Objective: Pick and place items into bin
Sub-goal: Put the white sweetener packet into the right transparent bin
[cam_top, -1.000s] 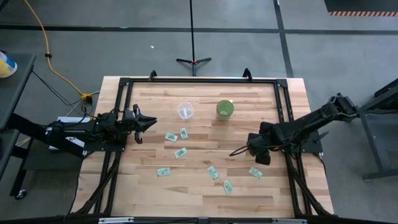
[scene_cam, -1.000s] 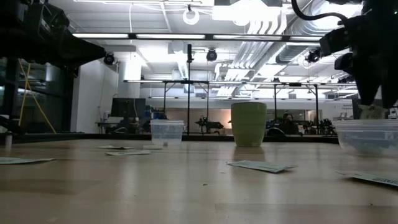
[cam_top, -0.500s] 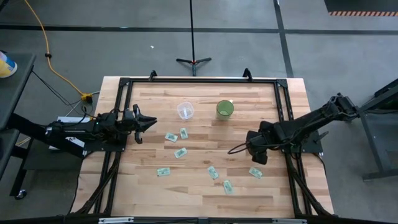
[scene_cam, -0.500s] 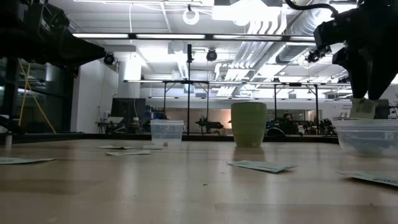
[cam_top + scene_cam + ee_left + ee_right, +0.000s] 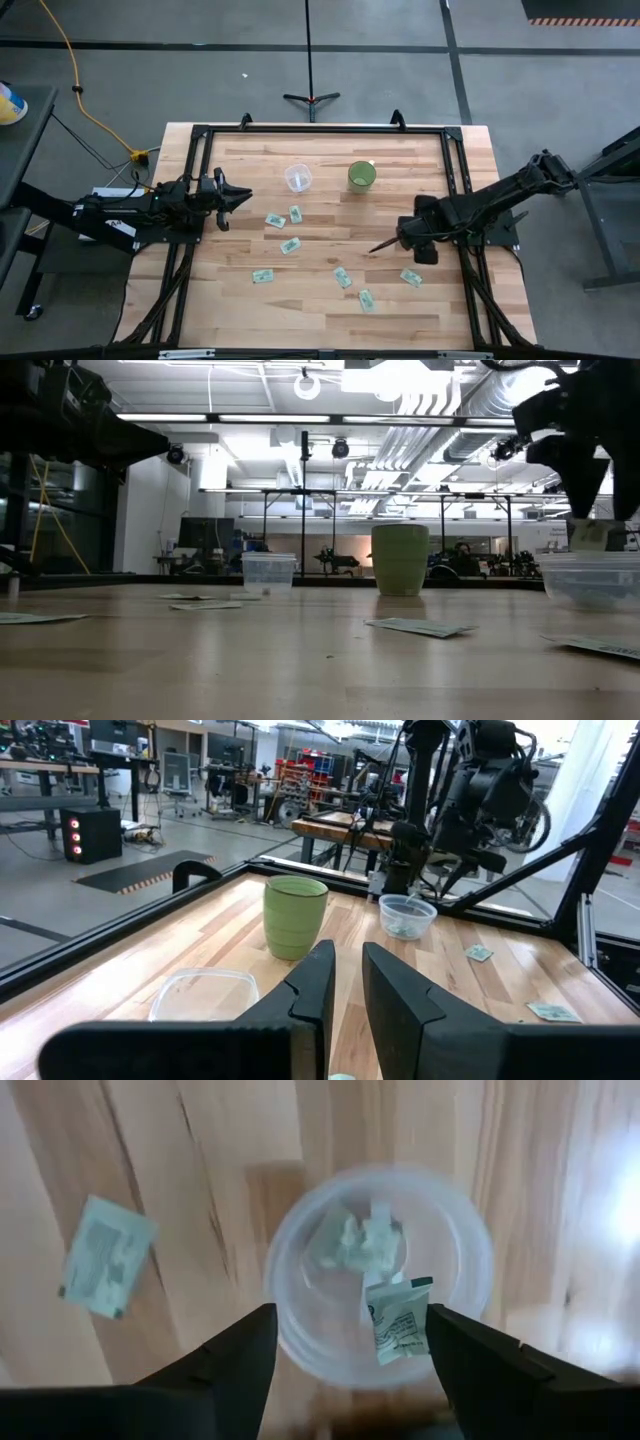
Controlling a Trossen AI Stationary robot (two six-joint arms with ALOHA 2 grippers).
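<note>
A clear plastic bowl point(image 5: 380, 1370) serves as the bin and holds a few pale green and white packets point(image 5: 360, 1240). My right gripper point(image 5: 350, 1325) hangs open straight above it at the table's right side point(image 5: 418, 245). One packet point(image 5: 395, 1320) shows between the fingers, close to one of them. In the low view it shows just under the fingertips point(image 5: 590, 535), above the bowl's rim point(image 5: 590, 558). Several more packets point(image 5: 290, 245) lie flat on the table. My left gripper point(image 5: 240, 195) waits level at the left edge, with only a narrow gap between its fingers point(image 5: 348, 960). My right gripper points down over the bowl. The packet's upper corner point(image 5: 425, 1283) lies right beside the inner side of one finger point(image 5: 470, 1360). I cannot tell whether it touches that finger or is loose.
A green cup point(image 5: 362, 176) and a clear cup point(image 5: 298, 178) stand at the far middle of the table. One packet point(image 5: 105, 1255) lies on the wood just beside the bowl. A black frame point(image 5: 320, 131) runs along the table's edges.
My right gripper has rolled a little about its downward line while staying above the bowl. The packet under its fingertips has shifted sideways with it and stays above the rim.
</note>
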